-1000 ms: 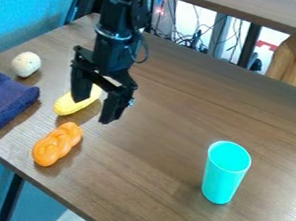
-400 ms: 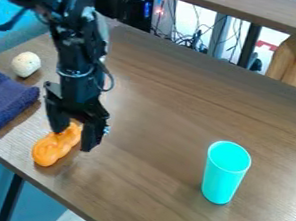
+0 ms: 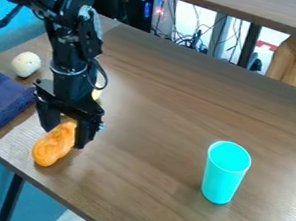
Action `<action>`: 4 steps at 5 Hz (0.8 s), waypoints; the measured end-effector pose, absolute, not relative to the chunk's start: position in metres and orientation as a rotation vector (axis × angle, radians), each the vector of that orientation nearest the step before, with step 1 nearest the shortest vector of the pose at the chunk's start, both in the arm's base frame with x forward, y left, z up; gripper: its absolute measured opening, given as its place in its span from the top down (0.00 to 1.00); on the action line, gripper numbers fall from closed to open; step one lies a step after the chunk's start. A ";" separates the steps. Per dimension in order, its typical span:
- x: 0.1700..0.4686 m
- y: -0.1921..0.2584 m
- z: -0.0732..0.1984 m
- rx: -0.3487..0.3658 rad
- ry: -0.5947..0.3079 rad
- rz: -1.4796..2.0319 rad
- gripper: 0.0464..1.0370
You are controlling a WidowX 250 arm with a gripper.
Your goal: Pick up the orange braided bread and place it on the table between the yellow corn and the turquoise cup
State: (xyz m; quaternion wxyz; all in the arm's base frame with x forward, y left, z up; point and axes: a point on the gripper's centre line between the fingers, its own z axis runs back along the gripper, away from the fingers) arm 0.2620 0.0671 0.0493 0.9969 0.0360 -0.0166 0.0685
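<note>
Hand (image 3: 64, 136) seen at left of view, pointed down over the table (image 3: 160, 174). Its fingers are held well apart, with the upper end of an orange braided piece (image 3: 50, 149) framed between them; whether either finger is touched by it cannot be told. The orange piece is laid near the table's front-left edge. Behind the hand, a yellow item (image 3: 97, 94) is mostly hidden. Farther left, a folded dark blue cloth (image 3: 2, 100) and a whitish rounded object (image 3: 26, 64) are placed near each other. An upright turquoise cup (image 3: 225, 174) is stood well apart, at right.
</note>
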 end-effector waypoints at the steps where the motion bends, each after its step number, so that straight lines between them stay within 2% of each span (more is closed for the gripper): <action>1: 0.259 0.070 0.055 0.086 -0.031 0.161 0.04; 3: 0.263 0.074 0.040 0.044 0.016 0.174 0.04; 4: 0.266 0.079 0.029 0.059 0.085 0.190 0.04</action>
